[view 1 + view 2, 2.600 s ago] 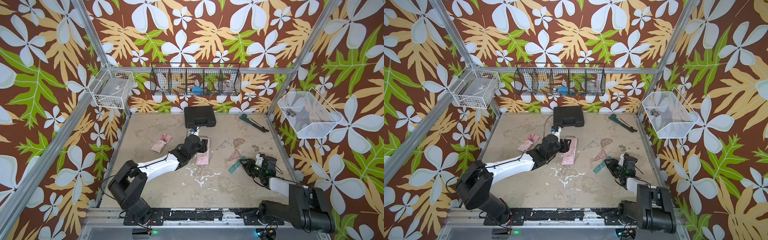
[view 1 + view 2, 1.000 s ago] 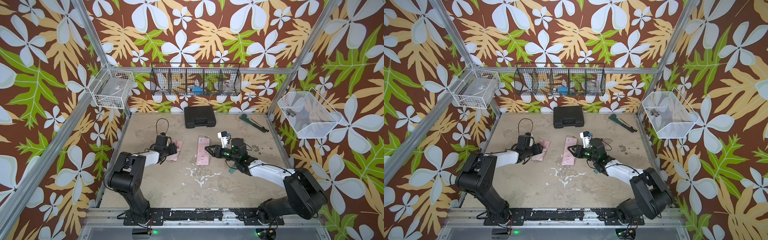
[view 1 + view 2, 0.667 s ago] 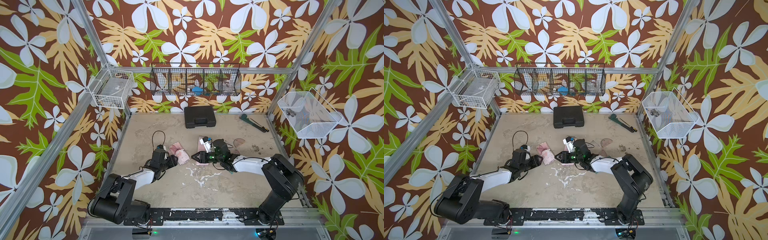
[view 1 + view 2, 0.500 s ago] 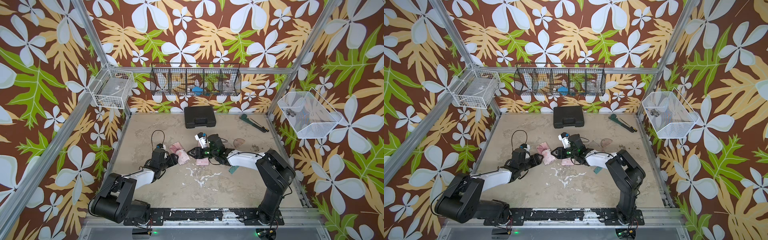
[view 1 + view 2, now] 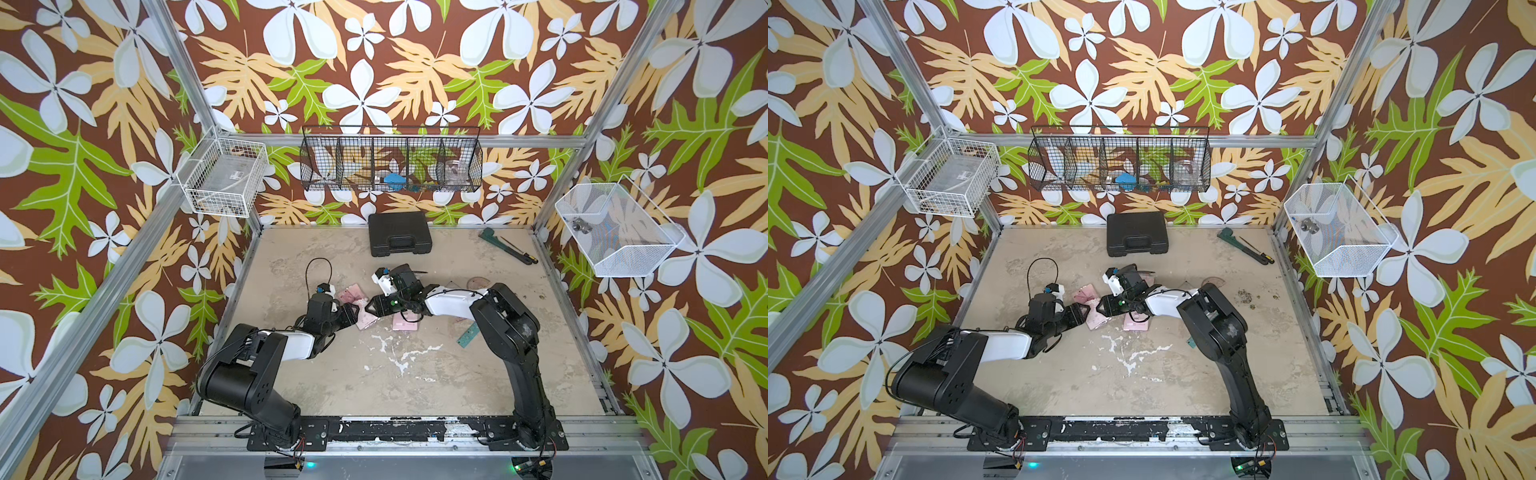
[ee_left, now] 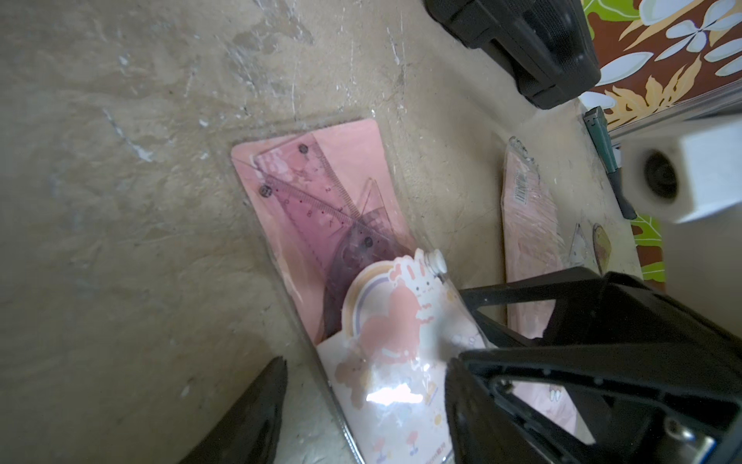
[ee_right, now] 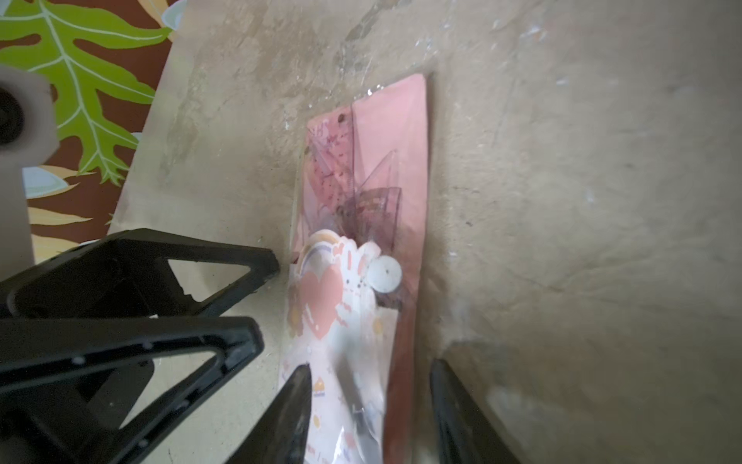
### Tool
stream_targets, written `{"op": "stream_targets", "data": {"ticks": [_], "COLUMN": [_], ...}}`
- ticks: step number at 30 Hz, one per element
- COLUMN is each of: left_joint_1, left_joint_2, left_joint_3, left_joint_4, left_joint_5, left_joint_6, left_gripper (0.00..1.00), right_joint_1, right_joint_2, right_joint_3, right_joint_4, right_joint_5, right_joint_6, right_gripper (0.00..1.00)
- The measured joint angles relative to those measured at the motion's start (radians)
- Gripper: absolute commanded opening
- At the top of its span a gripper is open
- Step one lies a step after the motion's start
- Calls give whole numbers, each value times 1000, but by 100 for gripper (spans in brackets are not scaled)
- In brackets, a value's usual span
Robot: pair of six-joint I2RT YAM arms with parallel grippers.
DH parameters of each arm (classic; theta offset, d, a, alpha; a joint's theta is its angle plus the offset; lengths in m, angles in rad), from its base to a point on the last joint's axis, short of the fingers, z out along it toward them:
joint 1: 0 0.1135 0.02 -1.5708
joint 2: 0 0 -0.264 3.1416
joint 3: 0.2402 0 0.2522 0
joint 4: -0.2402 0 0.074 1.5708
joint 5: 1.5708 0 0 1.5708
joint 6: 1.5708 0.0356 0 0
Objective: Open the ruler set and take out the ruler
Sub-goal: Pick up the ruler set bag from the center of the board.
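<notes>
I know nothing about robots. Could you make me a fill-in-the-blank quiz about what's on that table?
1. The ruler set is coloured ____.
2. Its round snap button is ____.
3. The rulers lie ____ the set, not yet taken out.
4. The closed carrying case is ____.
Missing words: pink; white; inside; black.

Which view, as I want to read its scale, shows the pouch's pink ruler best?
Left wrist: the ruler lies broadside, tick marks visible. The right wrist shows the ruler blurred and foreshortened; both top views show only the pink pouch.
</notes>
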Motion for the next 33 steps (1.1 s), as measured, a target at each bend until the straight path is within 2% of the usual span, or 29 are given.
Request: {"op": "stream_targets", "data": {"ticks": [2,7,13,15,18,24,26,30,33], "left_joint_1": [0,3,45,68,95,127,130,131,125], "left_joint_2": [0,-25,-138,-189,-254,-369,-405,-472,-508], "left_joint_3": [-4,-25,-87,-114,-146,-227,-254,-278,-277], "left_joint_4": [5,3,3,10,26,166,242,419,540], "left_joint_5": [-1,-4,-10,-7,10,122,167,266,324], "left_joint_6": [0,2,-1,-8,-13,-75,-112,-208,-263], "left_gripper": [55,56,67,68,78,83,81,70,67], "right_joint_1": [1,7,7,7,7,7,7,6,6], "right_joint_2": [15,27,-30,-66,-122,-277,-352,-504,-602], "right_joint_3": [-1,-34,-106,-137,-171,-256,-296,-370,-433], "right_joint_4": [33,108,151,177,209,262,274,290,304], "right_joint_5": [-26,-60,-75,-78,-81,-105,-103,-93,-71], "right_joint_6": [13,82,165,189,221,262,263,254,238], "right_gripper": [34,14,4,0,0,0,0,0,0]}}
